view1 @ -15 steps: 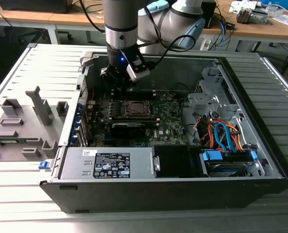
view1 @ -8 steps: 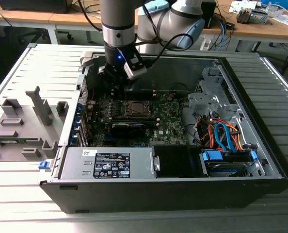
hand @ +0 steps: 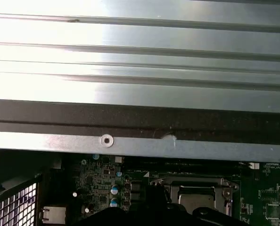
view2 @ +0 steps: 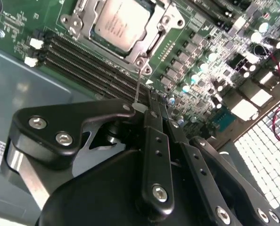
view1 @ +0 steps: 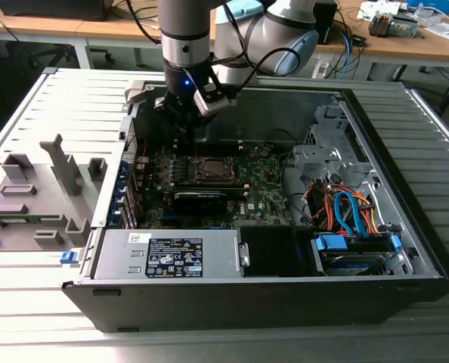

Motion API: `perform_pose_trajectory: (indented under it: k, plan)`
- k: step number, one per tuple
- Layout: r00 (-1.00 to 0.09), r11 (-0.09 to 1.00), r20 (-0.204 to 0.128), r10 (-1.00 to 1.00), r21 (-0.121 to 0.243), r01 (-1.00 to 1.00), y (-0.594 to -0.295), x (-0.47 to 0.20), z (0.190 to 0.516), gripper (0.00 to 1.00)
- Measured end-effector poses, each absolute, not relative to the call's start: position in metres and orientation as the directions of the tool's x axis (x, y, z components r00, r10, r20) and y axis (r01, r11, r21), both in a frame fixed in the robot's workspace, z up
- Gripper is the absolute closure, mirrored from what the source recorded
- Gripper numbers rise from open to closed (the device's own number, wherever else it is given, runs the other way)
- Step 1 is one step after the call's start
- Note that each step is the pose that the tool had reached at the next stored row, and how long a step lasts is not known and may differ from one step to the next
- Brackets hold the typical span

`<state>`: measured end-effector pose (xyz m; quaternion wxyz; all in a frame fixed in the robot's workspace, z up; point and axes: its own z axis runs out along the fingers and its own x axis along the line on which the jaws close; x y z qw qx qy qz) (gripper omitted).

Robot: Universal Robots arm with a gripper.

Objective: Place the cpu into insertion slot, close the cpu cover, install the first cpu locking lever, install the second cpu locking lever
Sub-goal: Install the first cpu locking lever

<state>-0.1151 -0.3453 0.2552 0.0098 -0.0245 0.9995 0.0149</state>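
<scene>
Looks like the cpu (view2: 115,22) is seated with the cpu cover (view2: 144,49) down, and the end effector (view2: 152,106) is pinched together on a thin locking lever (view2: 138,87).

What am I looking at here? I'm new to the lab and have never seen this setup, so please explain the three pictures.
A robot arm is working inside an open computer case that lies on a table. The exterior view comes from a camera off the arm. Both wrist views come from cameras riding on the arm. In the second wrist view, the black gripper has its fingers together, pinching a thin wire lever beside the socket. The cpu already sits in the insertion slot, and the cpu cover, a metal frame, lies around it. The first wrist view looks across the case's wall towards the same socket.
</scene>
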Motion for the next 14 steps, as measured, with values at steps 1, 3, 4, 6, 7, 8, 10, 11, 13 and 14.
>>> perform_pose_trajectory:
  k: [1,3,4,6,7,8,10,11,13,14]
  plan:
    - [-0.999,0.998,-0.020,-0.050,0.029,-0.051,-0.345,-0.114,0.255,0.89]
    - [-0.998,0.998,-0.020,-0.053,0.029,-0.054,-0.345,-0.110,0.255,0.89]
    - [-0.998,0.998,-0.019,-0.056,0.029,-0.056,-0.345,-0.106,0.255,0.89]
    - [-0.998,0.998,-0.018,-0.059,0.029,-0.059,-0.345,-0.102,0.255,0.89]
    - [-0.998,0.998,-0.018,-0.061,0.030,-0.061,-0.345,-0.101,0.255,0.89]
    - [-0.998,0.998,-0.018,-0.062,0.030,-0.062,-0.345,-0.101,0.254,0.89]
    - [-0.997,0.997,-0.018,-0.069,0.029,-0.069,-0.345,-0.101,0.253,0.89]
    - [-0.997,0.997,-0.018,-0.076,0.029,-0.076,-0.345,-0.101,0.252,0.89]
    - [-0.996,0.995,-0.018,-0.091,0.029,-0.092,-0.345,-0.100,0.249,0.89]
    - [-0.996,0.995,-0.018,-0.092,0.029,-0.093,-0.344,-0.100,0.247,0.89]
